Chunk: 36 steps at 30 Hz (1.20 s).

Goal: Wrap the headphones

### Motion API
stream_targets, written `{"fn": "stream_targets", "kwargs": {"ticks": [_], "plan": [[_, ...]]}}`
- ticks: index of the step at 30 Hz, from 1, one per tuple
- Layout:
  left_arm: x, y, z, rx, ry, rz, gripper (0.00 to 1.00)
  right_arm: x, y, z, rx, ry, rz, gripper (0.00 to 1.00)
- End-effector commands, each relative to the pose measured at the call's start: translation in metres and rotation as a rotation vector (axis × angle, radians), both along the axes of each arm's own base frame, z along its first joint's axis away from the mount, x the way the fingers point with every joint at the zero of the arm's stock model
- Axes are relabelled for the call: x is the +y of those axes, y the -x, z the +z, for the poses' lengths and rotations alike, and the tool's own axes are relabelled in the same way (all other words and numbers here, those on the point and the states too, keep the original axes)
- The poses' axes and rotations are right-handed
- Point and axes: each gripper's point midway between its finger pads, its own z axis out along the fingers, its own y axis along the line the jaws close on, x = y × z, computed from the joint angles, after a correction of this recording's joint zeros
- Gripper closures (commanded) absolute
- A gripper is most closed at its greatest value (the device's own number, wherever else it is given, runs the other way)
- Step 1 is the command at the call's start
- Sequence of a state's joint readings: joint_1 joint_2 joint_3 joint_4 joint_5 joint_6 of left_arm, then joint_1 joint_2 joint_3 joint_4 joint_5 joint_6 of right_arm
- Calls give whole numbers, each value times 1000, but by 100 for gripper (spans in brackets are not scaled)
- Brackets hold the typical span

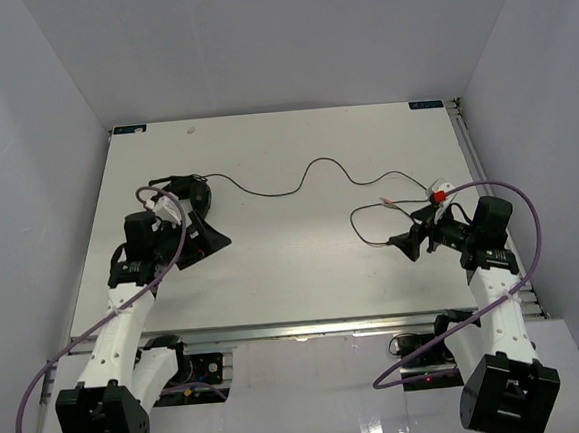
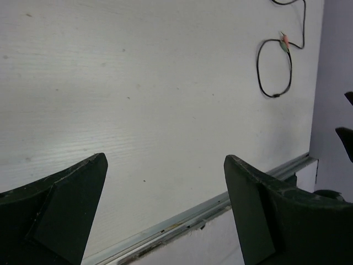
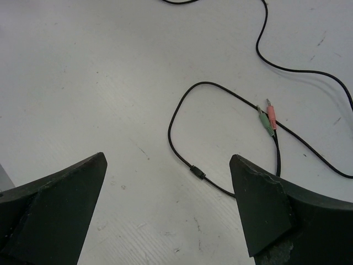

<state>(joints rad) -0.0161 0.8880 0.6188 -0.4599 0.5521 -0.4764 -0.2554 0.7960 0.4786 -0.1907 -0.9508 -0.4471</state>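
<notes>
Left end effector wide, I see nothing in it | headphones just beside it, outside its fingers, purple arm cable looping close | right end effector wide, holding nothing | cord loop and plug on bench just ahead of it

**Headphones**: black, corded set. It lies on the left half of the bench, nearer the left edge than the middle and roughly midway between the far and near edges. It is partly hidden from above, so the earcup pose cannot be told.

**Cord**: thin, black, unwound. It runs from the set in loose waves across the bench toward the right edge, then curls back into one open loop lying flat. A small inline bead sits on the loop.

**Plugs**: two, one pink and one green, side by side where the cord crosses itself.
</notes>
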Motion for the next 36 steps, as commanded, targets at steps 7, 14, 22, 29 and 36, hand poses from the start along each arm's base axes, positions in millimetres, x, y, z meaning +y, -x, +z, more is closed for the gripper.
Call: {"fn": "stream_targets", "kwargs": {"ticks": [7, 14, 22, 29, 36], "plan": [[93, -79, 29, 80, -210, 495, 3, 4, 2, 3, -45, 58, 76, 7], [139, -112, 6, 214, -342, 671, 7, 6, 6, 6, -73, 65, 81, 6], [192, -118, -49, 366, -388, 745, 15, 3, 4, 6, -79, 72, 62, 4], [196, -133, -82, 407, -398, 688, 20, 2, 2, 1, -64, 68, 54, 4], [195, -147, -110, 462, -391, 642, 29, -1, 0, -4, -51, 78, 40, 4]]}}
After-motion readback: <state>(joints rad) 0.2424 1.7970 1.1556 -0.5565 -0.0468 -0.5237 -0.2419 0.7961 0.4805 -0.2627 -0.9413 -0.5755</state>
